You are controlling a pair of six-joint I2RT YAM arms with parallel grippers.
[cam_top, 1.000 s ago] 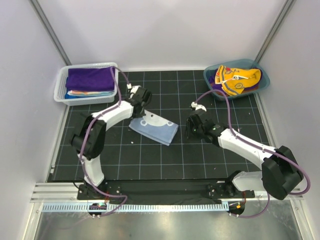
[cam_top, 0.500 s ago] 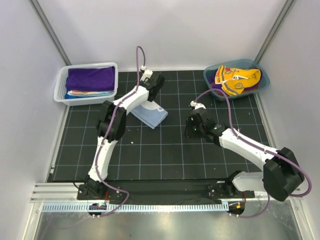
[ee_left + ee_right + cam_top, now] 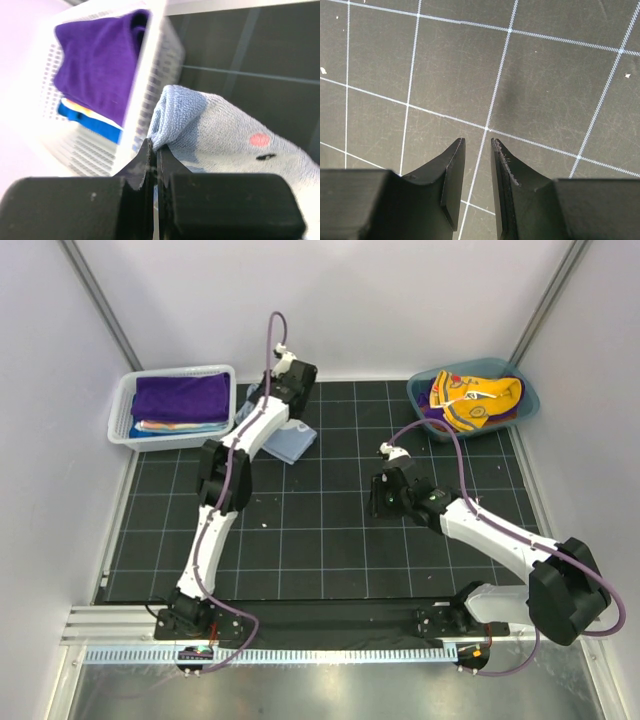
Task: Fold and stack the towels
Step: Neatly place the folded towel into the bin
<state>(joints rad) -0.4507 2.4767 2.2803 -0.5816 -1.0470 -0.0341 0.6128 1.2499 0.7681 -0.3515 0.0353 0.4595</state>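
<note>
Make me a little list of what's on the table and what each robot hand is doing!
left gripper: shut, pinching the edge of the light blue towel
light blue towel: right beside the white basket
white basket: purple towel on top of other folded cloths
right gripper: jaws a little apart, holding nothing, over the black grid mat
teal tub: far right corner, yellow-orange towel crumpled inside
</note>
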